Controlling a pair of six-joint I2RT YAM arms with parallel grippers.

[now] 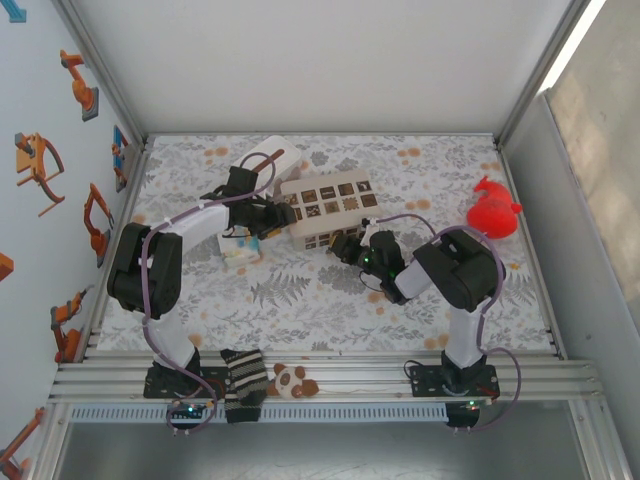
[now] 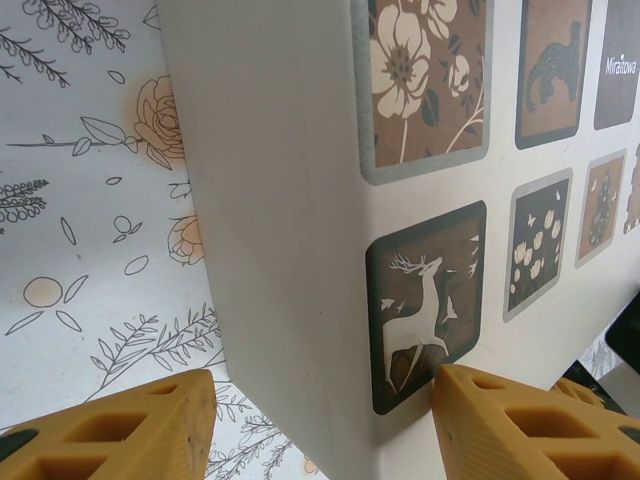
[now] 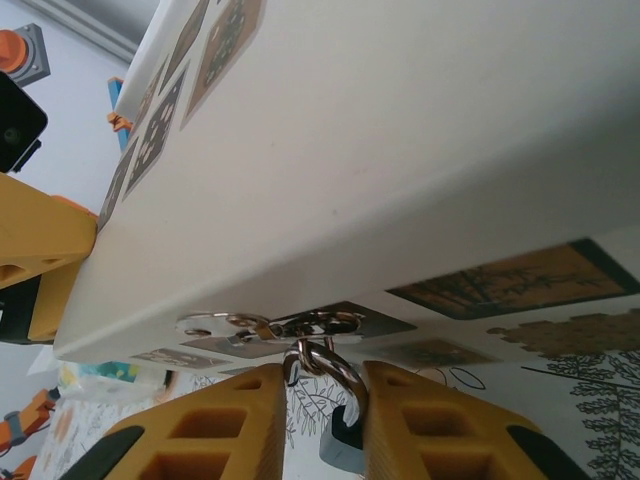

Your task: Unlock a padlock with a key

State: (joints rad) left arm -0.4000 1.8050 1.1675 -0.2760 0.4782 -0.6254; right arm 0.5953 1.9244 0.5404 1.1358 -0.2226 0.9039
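My right pincer (image 3: 320,380) pinches the padlock (image 3: 345,382) by its shackle, which hangs from the metal hasp (image 3: 265,325) at the edge of the beige box (image 3: 400,150). My left pincer (image 2: 325,425) straddles a corner of that box on the floral surface (image 2: 80,250), spread wide; whether it presses the walls I cannot tell

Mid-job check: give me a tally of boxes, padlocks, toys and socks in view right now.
Box: 1
Padlock: 1
Toys: 2 (red toy, panda)
Striped sock: 1
Total: 5
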